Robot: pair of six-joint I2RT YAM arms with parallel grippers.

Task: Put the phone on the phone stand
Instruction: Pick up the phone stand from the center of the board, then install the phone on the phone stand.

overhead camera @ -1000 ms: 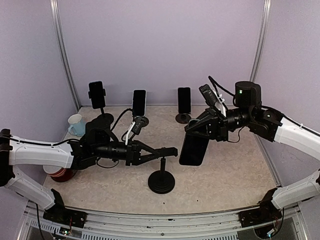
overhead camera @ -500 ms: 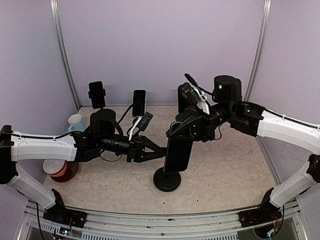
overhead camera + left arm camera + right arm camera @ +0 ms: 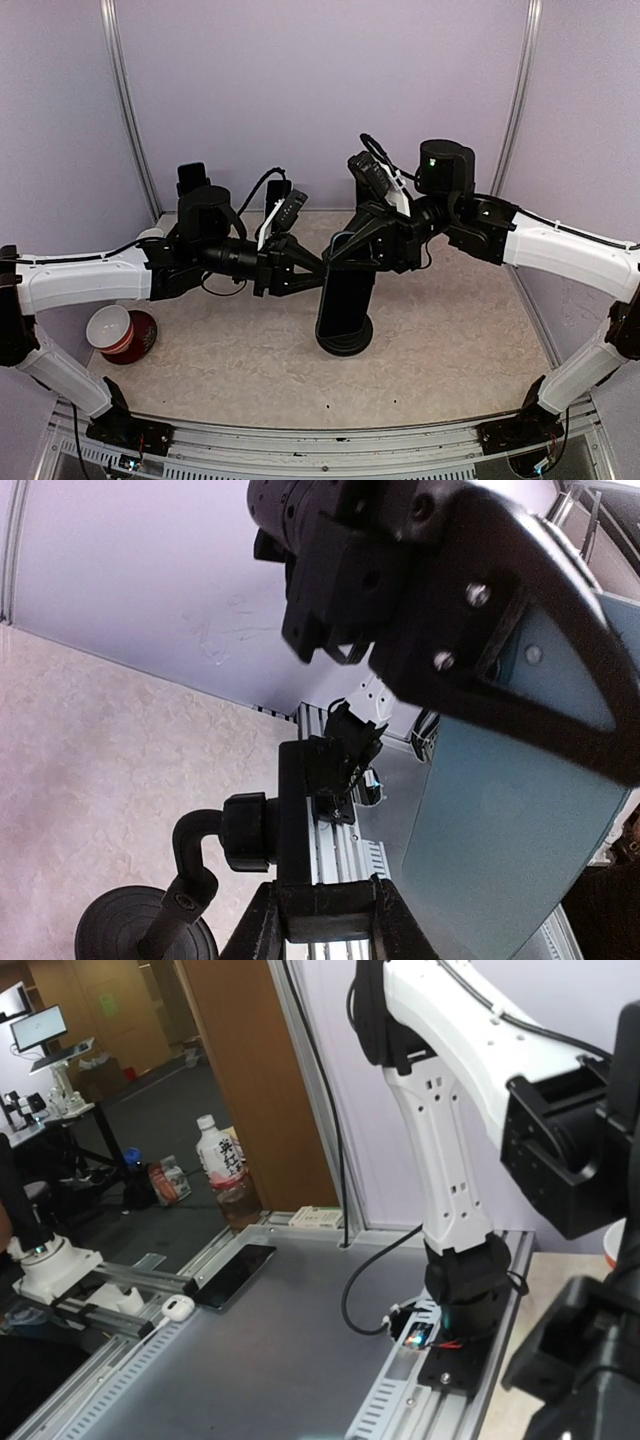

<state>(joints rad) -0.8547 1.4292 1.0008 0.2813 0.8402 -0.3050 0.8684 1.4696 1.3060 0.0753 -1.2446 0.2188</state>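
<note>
The black phone (image 3: 345,305) hangs upright in my right gripper (image 3: 356,252), which is shut on its upper end. Its lower end is just above the phone stand's round base (image 3: 345,344) and hides the stem. My left gripper (image 3: 316,272) reaches in from the left, next to the phone's upper edge. In the left wrist view my left gripper (image 3: 325,920) is shut on the lower end of the stand's clamp (image 3: 318,810). The phone's grey-blue face (image 3: 510,820) is just right of the clamp, apart from it. The right wrist view does not show its own fingers or the phone.
Other stands with phones stand along the back wall (image 3: 192,180), partly hidden behind the arms. A red cup with a white cup in it (image 3: 115,330) sits at the front left. The stand's bent stem and base (image 3: 140,935) show in the left wrist view.
My right arm has carried the phone left to the stand. My left arm has risen and moved right, and the stand's base has shifted right and up with it.
</note>
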